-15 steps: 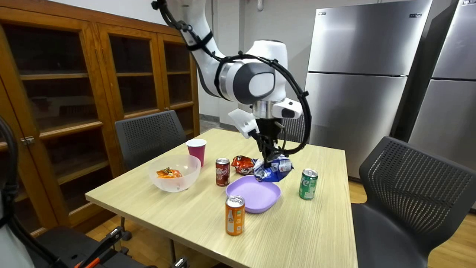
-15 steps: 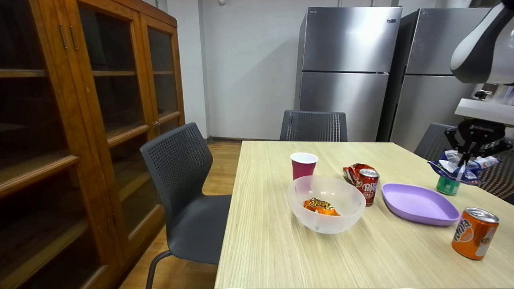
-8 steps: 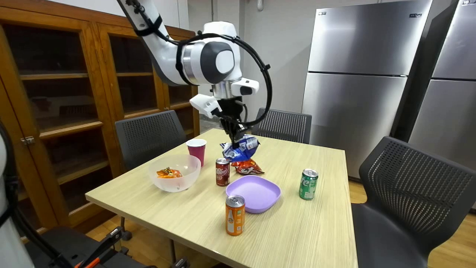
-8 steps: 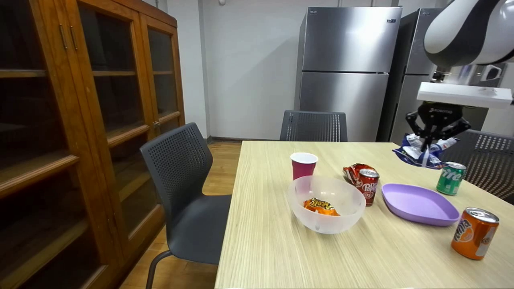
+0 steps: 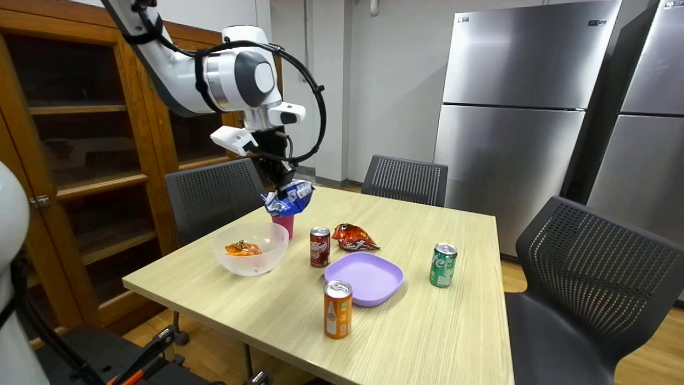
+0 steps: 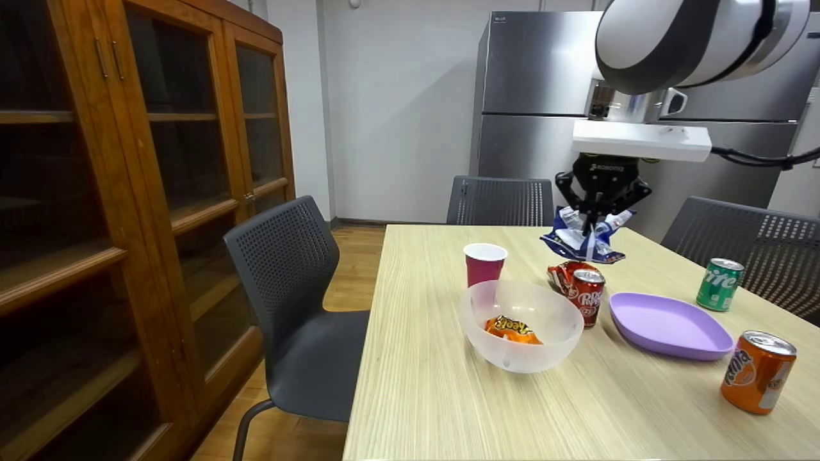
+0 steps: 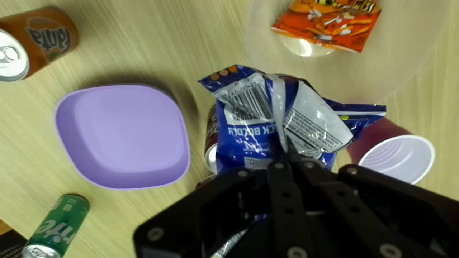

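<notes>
Between the tightly closed jaws, a crumpled blue packet (image 7: pixel 244 139) hangs by a fold above the desk (image 5: pixel 427 342), spread to either side of the grip. Beyond it in the wrist view lies the frosted bowl (image 7: pixel 401 50), the purple plate (image 7: pixel 127 129) leftward.

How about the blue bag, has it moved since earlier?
Yes: in an exterior view, the blue bag has moved left, away from the purple plate toward the maroon cup.
</notes>
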Controlling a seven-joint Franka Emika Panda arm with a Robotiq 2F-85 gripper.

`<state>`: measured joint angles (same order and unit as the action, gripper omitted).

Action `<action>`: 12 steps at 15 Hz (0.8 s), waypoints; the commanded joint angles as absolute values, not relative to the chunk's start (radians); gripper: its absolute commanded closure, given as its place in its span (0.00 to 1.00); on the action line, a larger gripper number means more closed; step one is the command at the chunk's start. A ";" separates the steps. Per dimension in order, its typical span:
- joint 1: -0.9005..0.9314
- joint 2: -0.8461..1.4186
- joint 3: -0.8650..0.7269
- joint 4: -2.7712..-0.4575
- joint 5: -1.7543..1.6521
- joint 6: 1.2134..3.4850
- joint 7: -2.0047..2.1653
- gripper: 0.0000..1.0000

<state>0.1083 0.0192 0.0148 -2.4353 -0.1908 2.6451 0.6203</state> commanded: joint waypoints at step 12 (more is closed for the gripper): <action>0.221 0.209 0.096 -2.282 -0.246 2.463 0.716 1.00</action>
<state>0.2009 0.1503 0.1056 -2.3536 -0.2163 2.5242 0.6752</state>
